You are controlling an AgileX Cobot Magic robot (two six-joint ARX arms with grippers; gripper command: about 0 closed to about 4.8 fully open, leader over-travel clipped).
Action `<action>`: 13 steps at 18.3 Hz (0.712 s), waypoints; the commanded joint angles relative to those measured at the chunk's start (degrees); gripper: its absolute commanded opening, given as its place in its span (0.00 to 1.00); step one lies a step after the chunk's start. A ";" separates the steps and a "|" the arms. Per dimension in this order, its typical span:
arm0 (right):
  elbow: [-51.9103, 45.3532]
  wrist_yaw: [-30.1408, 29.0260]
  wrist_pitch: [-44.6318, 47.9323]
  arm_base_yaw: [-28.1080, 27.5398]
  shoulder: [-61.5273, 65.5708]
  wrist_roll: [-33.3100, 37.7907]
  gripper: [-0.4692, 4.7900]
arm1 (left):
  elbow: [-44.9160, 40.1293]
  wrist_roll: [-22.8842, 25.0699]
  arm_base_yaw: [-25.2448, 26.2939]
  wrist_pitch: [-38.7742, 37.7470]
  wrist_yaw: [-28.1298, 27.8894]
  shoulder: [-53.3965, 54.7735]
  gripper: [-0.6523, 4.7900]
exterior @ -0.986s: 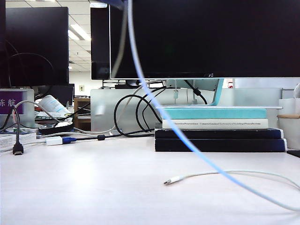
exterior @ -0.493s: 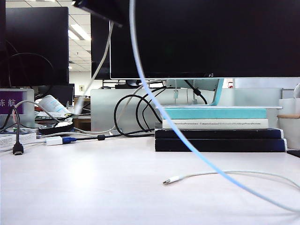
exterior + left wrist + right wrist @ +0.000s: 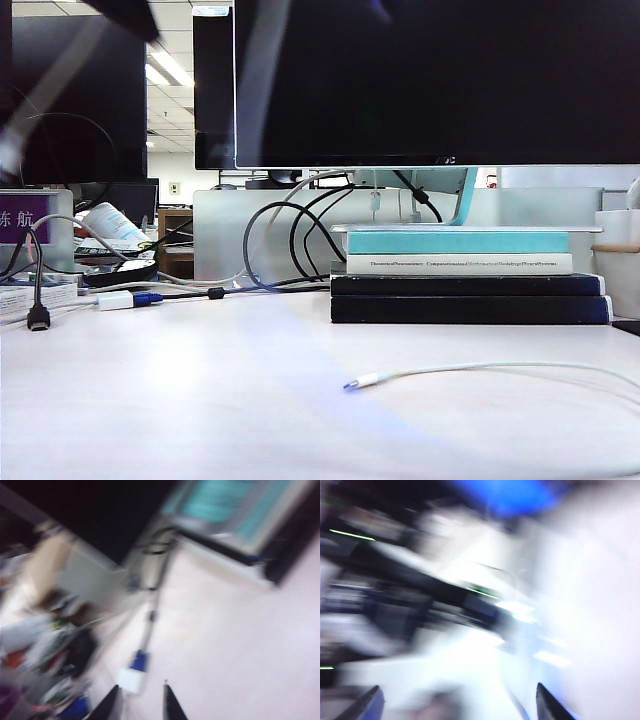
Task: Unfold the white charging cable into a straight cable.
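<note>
We see white charging cable [image 3: 500, 369] lower right of exterior frame, plug tip mid-table. Light, limp, glossy, likely slippery; we'd pinch near connector. Left gripper [image 3: 141, 702] fingers narrowly apart, holding the white cable. Right gripper [image 3: 455, 702] spread wide, empty.

The white charging cable [image 3: 470, 369] lies on the white table [image 3: 200, 400], its connector end near the middle and its cord running off the right edge. A faint blurred streak, probably more of the cable, rises toward the top. Behind stands a stack of books [image 3: 465, 275], teal on top, dark at the bottom, under a large black monitor [image 3: 430, 80]. Black cables [image 3: 285, 245] loop beside the stack. A white adapter with a blue plug [image 3: 128, 299] rests at the left. A dark blurred shape, possibly the left gripper [image 3: 130, 15], is in the upper left corner.
</note>
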 commanded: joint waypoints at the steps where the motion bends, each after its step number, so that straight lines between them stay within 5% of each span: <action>1: 0.22 20.65 -9.90 0.00 -0.33 -11.91 0.91 | 0.22 -0.35 0.42 -0.55 -0.48 -4.31 0.33; 5: 0.02 38.53 -10.93 -0.02 -0.22 -11.82 0.91 | 0.24 0.00 0.42 -3.76 -8.13 -7.52 0.33; 10: -5.90 48.09 -9.46 -0.31 -0.20 -12.07 0.91 | 0.24 -0.33 1.05 -8.59 -10.49 -7.67 0.35; 11: -7.74 49.72 -8.81 -0.37 -0.20 -12.09 0.91 | 0.24 -1.18 1.05 -8.55 -7.96 -7.69 0.45; 13: -11.32 50.36 -7.43 -0.57 -0.20 -12.55 0.91 | 0.24 -1.99 1.44 -9.14 -5.84 -7.69 1.00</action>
